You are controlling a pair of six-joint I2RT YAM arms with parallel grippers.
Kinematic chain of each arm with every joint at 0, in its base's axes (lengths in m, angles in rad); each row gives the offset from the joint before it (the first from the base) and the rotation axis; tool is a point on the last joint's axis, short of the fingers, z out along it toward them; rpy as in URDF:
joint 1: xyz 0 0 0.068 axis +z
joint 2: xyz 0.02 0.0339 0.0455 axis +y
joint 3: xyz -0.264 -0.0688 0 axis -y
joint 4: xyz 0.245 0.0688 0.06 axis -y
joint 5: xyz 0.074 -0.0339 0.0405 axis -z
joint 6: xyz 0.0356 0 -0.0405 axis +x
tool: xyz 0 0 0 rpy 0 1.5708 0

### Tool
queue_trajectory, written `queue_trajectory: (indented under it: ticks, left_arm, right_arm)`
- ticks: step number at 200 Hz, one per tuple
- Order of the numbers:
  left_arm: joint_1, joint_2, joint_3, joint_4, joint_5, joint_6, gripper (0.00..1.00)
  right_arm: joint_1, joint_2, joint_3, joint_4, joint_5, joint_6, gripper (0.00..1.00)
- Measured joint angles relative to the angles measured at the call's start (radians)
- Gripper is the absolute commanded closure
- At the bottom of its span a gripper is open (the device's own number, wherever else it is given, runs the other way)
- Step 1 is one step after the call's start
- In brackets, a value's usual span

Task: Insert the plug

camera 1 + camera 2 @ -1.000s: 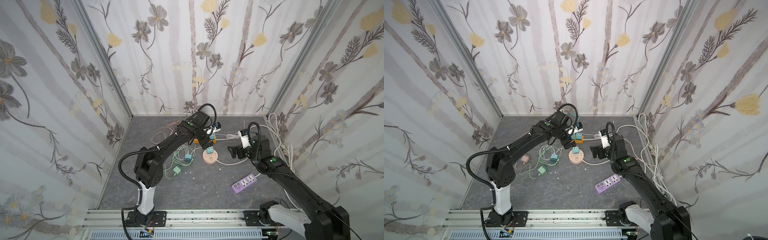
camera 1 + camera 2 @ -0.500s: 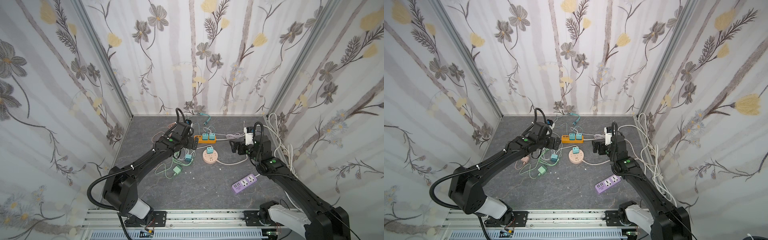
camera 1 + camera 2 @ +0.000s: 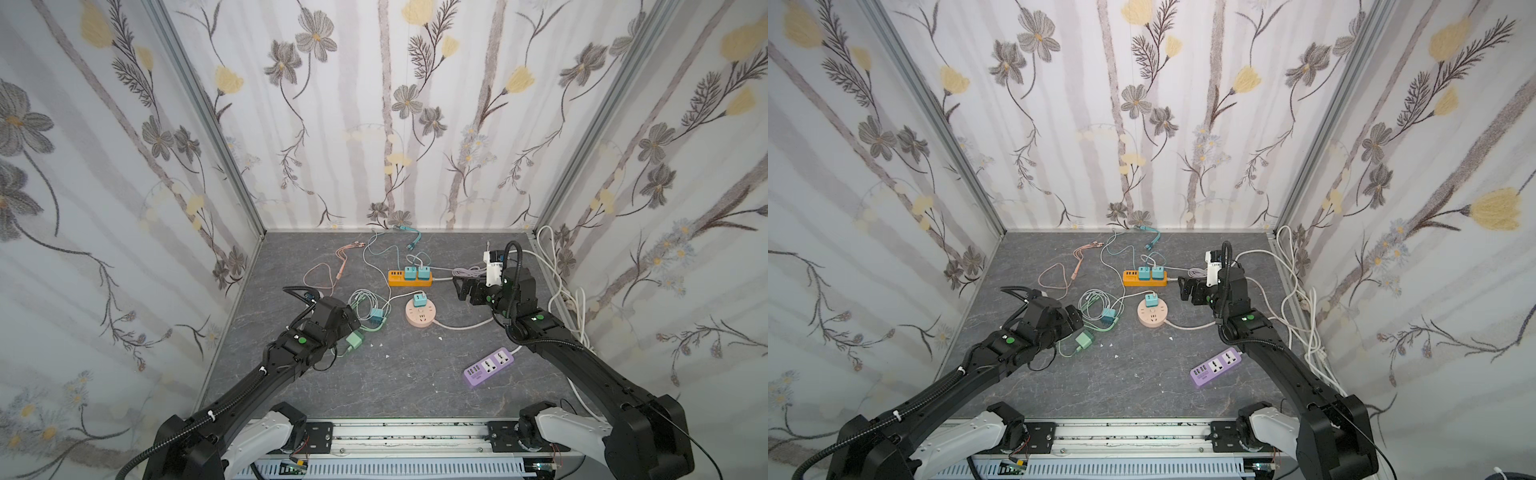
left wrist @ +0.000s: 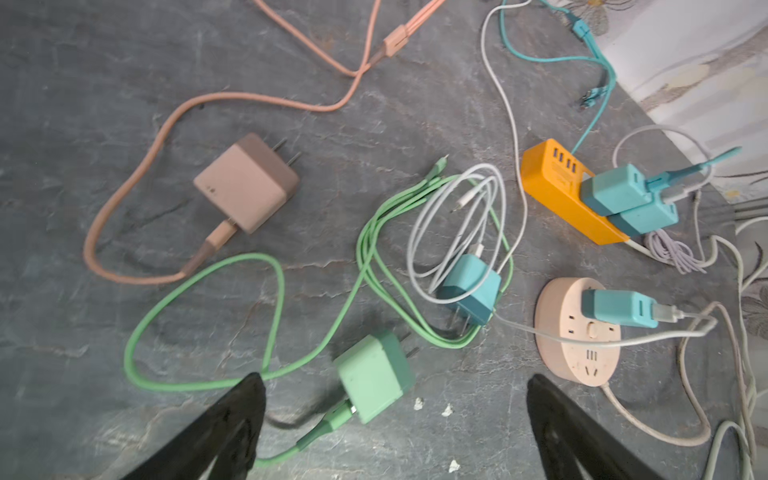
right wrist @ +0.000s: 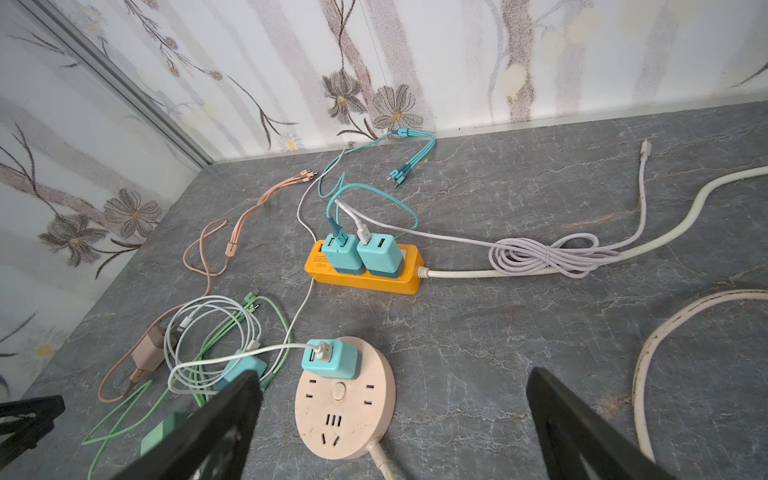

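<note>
On the grey tabletop (image 3: pixel 374 382), green plug (image 3: pixel 354 341) lies on its side, unplugged, at 8 o'clock from round pink socket (image 3: pixel 421 314). Left claw (image 4: pixel 394 380) spread wide over the plug, gripping nothing. Right claw (image 5: pixel 392 374) spread wide, empty, at the socket's 2 o'clock in both top views.

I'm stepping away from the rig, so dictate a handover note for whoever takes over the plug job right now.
Left gripper: open, hovering over the green charger, which lies loose on the table.
Right gripper: open, empty, near the round socket.
Done: two blue chargers sit in the orange strip, a third in the round socket.
Left: green charger, pink charger and loose blue charger unplugged; purple strip has nothing in it.
</note>
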Motion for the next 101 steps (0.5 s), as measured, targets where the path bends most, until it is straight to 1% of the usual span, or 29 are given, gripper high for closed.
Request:
queue_trajectory:
  ticks: [46,70,93,101]
  left_arm:
    - [0.005,-0.029,-0.143,-0.013,0.005,-0.174,0.12]
    - [0.01,-0.022,-0.175,0.016,0.014,-0.225,0.18]
    - [0.018,0.011,-0.177,0.046,0.02,-0.246,0.3]
    - [0.022,0.025,-0.177,0.053,0.02,-0.252,0.32]
  right_arm:
    - [0.01,0.026,0.021,0.035,-0.053,0.01,0.01]
    - [0.013,0.032,0.021,0.057,-0.071,0.025,0.01]
    - [0.014,0.034,0.021,0.08,-0.093,0.031,0.0]
    - [0.015,0.034,0.021,0.085,-0.101,0.032,0.01]
